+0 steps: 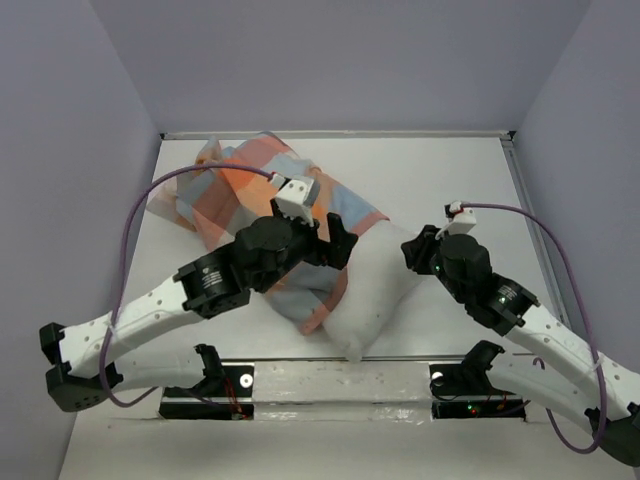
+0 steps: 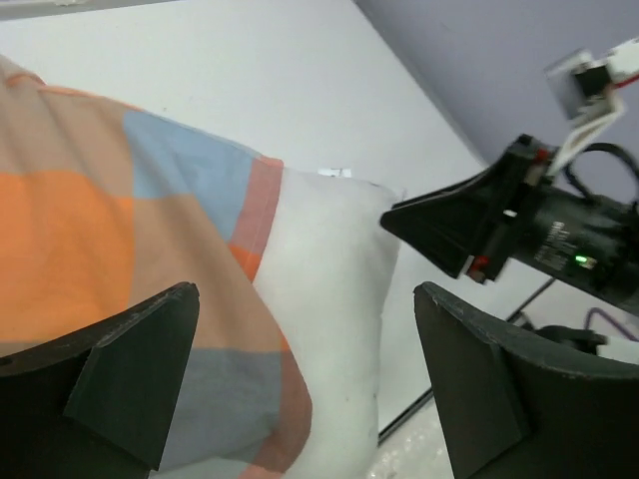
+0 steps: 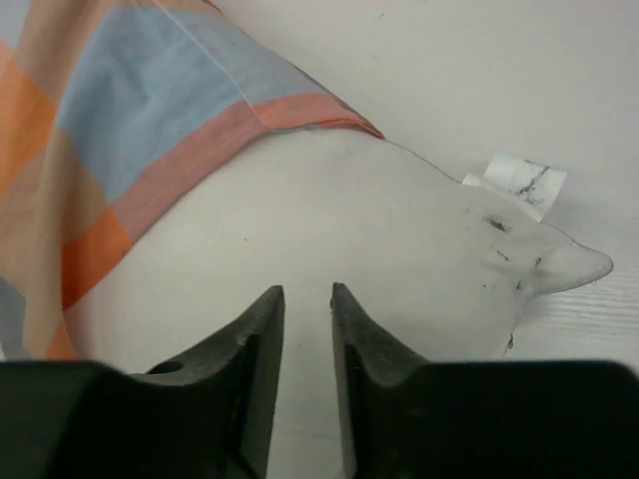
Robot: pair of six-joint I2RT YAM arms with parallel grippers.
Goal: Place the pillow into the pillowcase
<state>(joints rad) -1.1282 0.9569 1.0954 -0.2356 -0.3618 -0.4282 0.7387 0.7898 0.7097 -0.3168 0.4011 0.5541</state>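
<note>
The tabletop point(image 1: 450, 170) is a flat white surface enclosed by lavender walls point(image 1: 330, 60) at the left, back and right. Two items rest on it, set diagonally from the far left toward the near centre. The pillowcase point(image 1: 250, 175), in orange, peach and light blue checks, lies crumpled at the far-left end. The white pillow point(image 1: 385, 290) sits partly inside it, with its bare near-right end on the tabletop and a small tag point(image 3: 519, 183) at one corner seam.

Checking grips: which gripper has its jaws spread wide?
The left gripper, over the pillowcase hem: its jaws stand far apart; those of the right gripper are nearly together above the pillow.
</note>
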